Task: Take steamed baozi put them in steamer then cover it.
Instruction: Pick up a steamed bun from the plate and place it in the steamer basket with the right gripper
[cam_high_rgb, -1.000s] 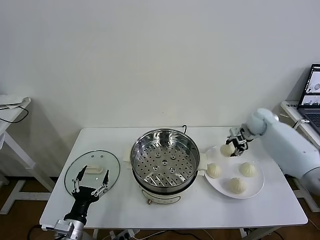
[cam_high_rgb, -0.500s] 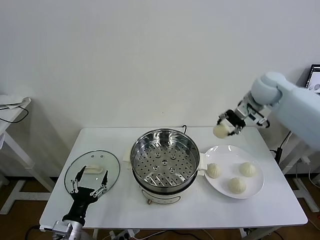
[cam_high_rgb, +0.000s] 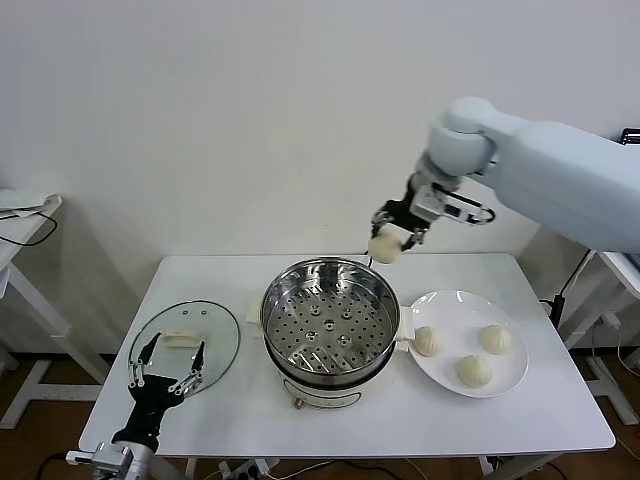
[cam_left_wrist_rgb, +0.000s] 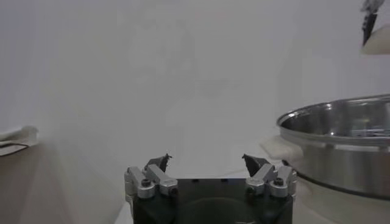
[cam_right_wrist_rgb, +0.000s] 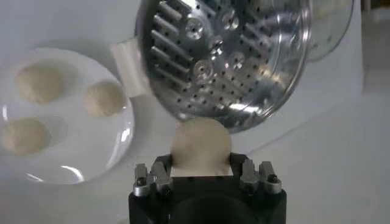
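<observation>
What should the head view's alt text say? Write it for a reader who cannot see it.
The right gripper holds a round cream-white bun above the far rim of the shiny steel steamer pot. Three buns remain on the white plate; the left gripper waits open by the glass lid.

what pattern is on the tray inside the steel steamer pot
Rows of small round holes with a few larger raised ones, across the shiny perforated steel tray; clearest in the head view.
</observation>
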